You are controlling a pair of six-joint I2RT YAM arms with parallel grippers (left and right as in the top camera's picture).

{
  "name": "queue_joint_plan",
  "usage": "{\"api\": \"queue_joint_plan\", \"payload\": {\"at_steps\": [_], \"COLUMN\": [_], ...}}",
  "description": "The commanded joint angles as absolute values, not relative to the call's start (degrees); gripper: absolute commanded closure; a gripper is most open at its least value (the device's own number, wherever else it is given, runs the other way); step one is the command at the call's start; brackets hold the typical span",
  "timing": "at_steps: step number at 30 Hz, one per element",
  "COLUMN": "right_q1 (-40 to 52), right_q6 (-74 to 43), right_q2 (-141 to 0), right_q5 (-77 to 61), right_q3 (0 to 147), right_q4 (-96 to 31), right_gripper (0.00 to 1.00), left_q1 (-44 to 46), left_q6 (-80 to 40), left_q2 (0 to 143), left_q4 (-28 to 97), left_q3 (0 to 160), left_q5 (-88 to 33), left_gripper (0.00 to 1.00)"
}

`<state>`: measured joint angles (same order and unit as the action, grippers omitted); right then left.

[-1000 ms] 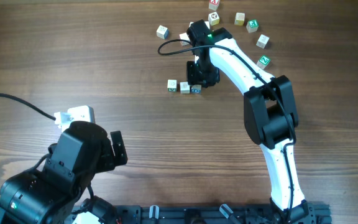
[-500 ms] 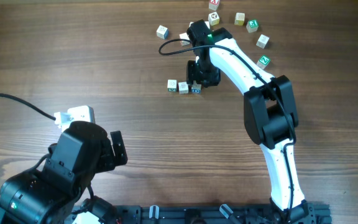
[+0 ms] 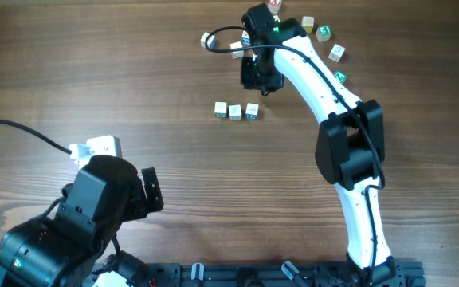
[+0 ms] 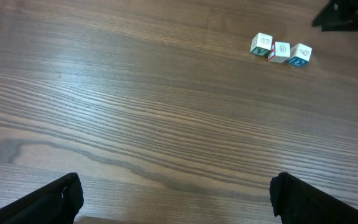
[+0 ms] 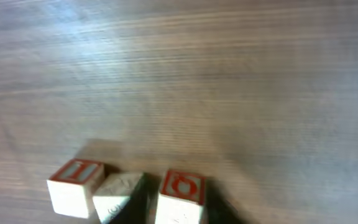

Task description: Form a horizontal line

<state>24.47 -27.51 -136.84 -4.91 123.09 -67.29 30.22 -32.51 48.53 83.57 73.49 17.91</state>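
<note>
The horizontal line [image 3: 236,110] is a short row of three small white letter cubes lying on the wood table, just above the centre in the overhead view. In the left wrist view the row [image 4: 281,50] sits far off at the upper right. It also runs along the bottom edge of the right wrist view [image 5: 120,194], with a thin dark gap before the right-hand cube. My right gripper [image 3: 259,80] hangs just beyond the row, apart from it, and its fingers do not show clearly. My left gripper [image 4: 179,200] stands open near the front left with nothing between its fingers.
Loose cubes lie scattered at the far edge: one [image 3: 206,38] at the left and several at the right [image 3: 323,33], [image 3: 337,53], [image 3: 339,77]. A white box [image 3: 98,147] and a black cable [image 3: 22,132] lie beside the left arm.
My right gripper has drawn back from the row's right end toward the far edge, leaving the right-hand cube standing free on the table. The left arm has not moved.
</note>
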Motion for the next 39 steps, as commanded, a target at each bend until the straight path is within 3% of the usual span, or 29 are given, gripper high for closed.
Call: {"api": "queue_joint_plan", "payload": {"at_steps": [1,15,39], "right_q1": [25.28,33.63,34.11], "right_q6": [-26.41,-24.67,-25.45], "right_q2": [-136.35,-138.12,-142.08], "right_q5": [-7.25,-6.59,-4.29], "right_q3": [124.07,124.07,124.07], "right_q4": [-68.01,-50.74,-56.45], "right_gripper": [0.95,0.95,0.96], "left_q1": [29.87,29.87,29.87], "left_q6": [-33.5,-33.5,-33.5], "left_q2": [48.42,48.42,48.42], "left_q4": [83.44,83.42,83.44], "left_q3": [73.28,73.28,73.28], "left_q5": [17.61,17.61,17.61], "left_gripper": [0.0,0.0,0.0]}}
